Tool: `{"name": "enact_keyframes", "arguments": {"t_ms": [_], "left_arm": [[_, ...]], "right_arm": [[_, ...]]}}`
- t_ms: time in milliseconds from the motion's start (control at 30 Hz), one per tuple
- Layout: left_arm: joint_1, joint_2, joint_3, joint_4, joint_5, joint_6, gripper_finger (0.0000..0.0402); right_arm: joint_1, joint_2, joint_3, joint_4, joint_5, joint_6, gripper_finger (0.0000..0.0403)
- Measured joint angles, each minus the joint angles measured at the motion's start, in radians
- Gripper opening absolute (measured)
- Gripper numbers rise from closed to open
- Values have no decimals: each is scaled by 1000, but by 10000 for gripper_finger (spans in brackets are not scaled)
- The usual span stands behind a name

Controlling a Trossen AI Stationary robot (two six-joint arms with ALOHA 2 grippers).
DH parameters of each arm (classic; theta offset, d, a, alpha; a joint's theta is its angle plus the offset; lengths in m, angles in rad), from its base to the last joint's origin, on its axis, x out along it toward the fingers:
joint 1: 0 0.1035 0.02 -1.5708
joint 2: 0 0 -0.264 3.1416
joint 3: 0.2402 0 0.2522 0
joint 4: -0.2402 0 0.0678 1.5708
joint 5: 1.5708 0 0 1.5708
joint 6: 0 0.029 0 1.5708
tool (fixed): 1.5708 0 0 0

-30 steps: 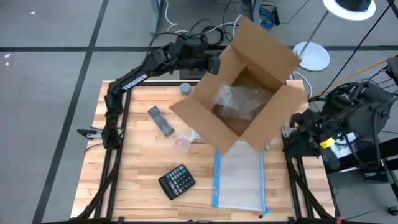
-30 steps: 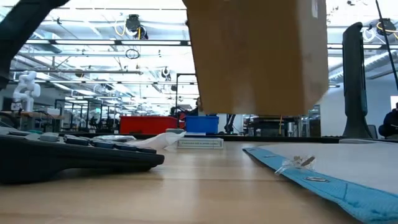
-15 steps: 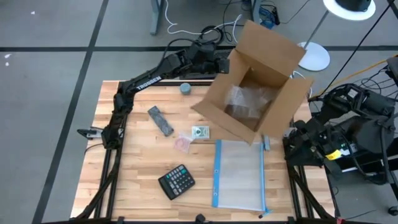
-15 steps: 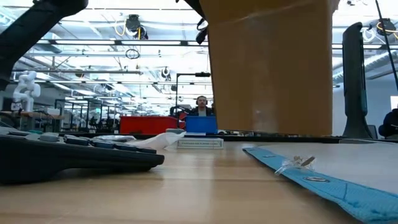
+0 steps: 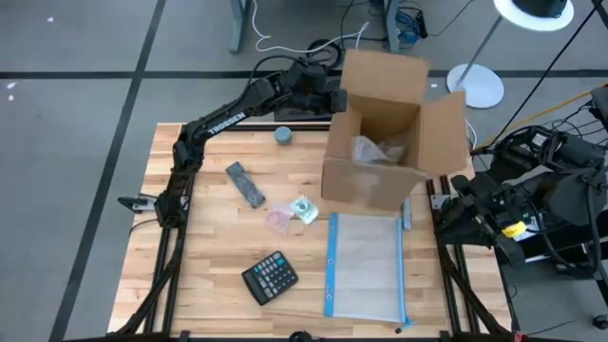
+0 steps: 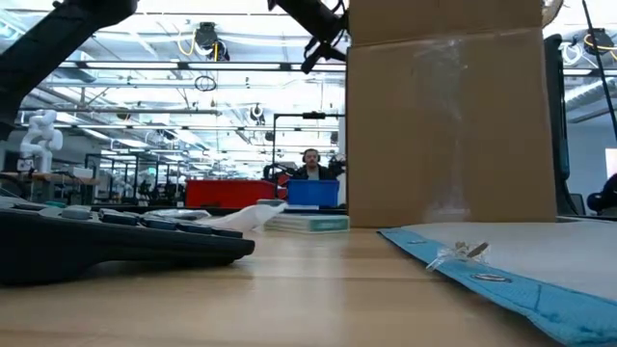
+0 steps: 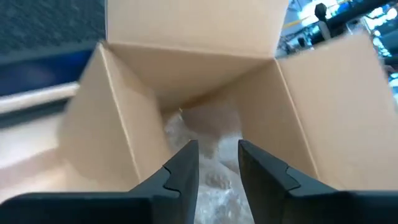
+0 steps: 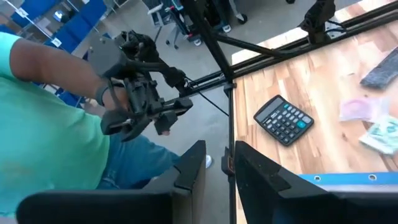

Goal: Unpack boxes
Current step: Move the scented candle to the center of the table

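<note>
The brown cardboard box (image 5: 389,142) stands upright on its bottom at the table's far right, with its flaps open. It also shows in the low view (image 6: 448,120). Crumpled clear plastic (image 5: 375,150) lies inside it. My left gripper (image 5: 332,95) is above the box's far left rim, open. In the left wrist view its fingers (image 7: 217,155) point into the box's opening (image 7: 205,93), with only the plastic (image 7: 211,124) showing beyond them. My right gripper (image 8: 217,155) waits above the table's right edge, with a small gap between its fingers and nothing in it.
On the table lie a clear pouch with blue edges (image 5: 366,266), a black calculator (image 5: 270,276), a dark grey bar (image 5: 245,183), a pink item (image 5: 279,219), a green-and-white packet (image 5: 304,208) and a small grey round thing (image 5: 283,136). A person (image 8: 56,124) stands beside the table.
The box was lifted and tilted, with its opening toward the table's near left. It has swung toward the far right, come upright and settled on its bottom on the table. The green-and-white packet that it covered now shows. My left gripper has moved a little toward the table's right edge.
</note>
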Motion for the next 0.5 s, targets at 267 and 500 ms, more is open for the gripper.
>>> {"name": "enact_keyframes", "arguments": {"t_ms": [267, 500], "left_arm": [[-1, -33, -3, 90, 36, 37, 116], [32, -190, -1, 155, 14, 251, 117]], "right_arm": [[3, 0, 0, 33, 0, -12, 75], [66, 4, 0, 21, -3, 95, 75]]}}
